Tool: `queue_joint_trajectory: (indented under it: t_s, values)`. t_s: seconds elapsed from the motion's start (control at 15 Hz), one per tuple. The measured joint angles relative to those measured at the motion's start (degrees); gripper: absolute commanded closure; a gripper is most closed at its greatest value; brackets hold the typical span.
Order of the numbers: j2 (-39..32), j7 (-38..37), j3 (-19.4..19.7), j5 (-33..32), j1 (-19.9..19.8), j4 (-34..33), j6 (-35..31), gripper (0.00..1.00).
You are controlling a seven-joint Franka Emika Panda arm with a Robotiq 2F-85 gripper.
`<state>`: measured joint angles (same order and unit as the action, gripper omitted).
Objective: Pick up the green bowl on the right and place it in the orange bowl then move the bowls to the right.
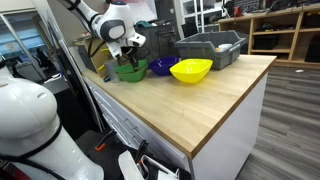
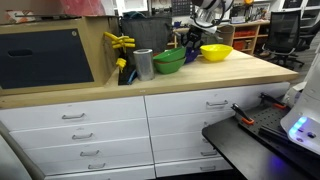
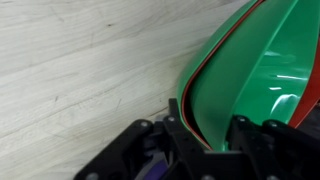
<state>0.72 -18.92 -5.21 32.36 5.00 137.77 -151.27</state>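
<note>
The green bowl (image 3: 255,70) sat nested inside the orange bowl (image 3: 311,100), which sat inside another green one. In the wrist view only a thin orange-red edge showed around the green rim. The stack rested on the pale wooden desk (image 1: 230,100), at its far end under the arm.

The claw (image 3: 210,140) was partly open over the near rim. One dark finger (image 3: 245,130) was on the inner, green side and the other was outside the wall. It seemed to be letting go of the rims, though the contact itself was partly hidden by the claw body. In an exterior view the claw (image 1: 128,47) hung down at a tilt onto the green bowl (image 1: 128,70).

Just beside the green bowl stood a smaller dark-blue bowl (image 1: 160,67), then a yellow bowl (image 1: 190,70), the three in a row. A grey plastic bin (image 1: 212,47) stood behind the yellow one.

In an exterior view the green bowl (image 2: 168,60) lay near a metal cup (image 2: 143,63), with yellow clamps (image 2: 120,45) behind that. The yellow bowl (image 2: 215,52) was further along the desk (image 2: 200,82), above a bank of white drawers (image 2: 100,125).
</note>
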Motion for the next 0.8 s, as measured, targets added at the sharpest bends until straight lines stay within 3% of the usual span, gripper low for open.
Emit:
queue_joint_trajectory:
  t_s: [0.2, 0.27, 0.8]
  values:
    - [0.02, 2.41, 0.58, -0.01, -0.18, -0.52, 0.21, 0.05]
    - [0.08, 3.35, 0.82, -0.01, -0.37, -0.79, 0.43, 0.01]
    - [1.64, 7.65, 3.87, -0.11, -2.61, -1.27, 2.52, 0.0]
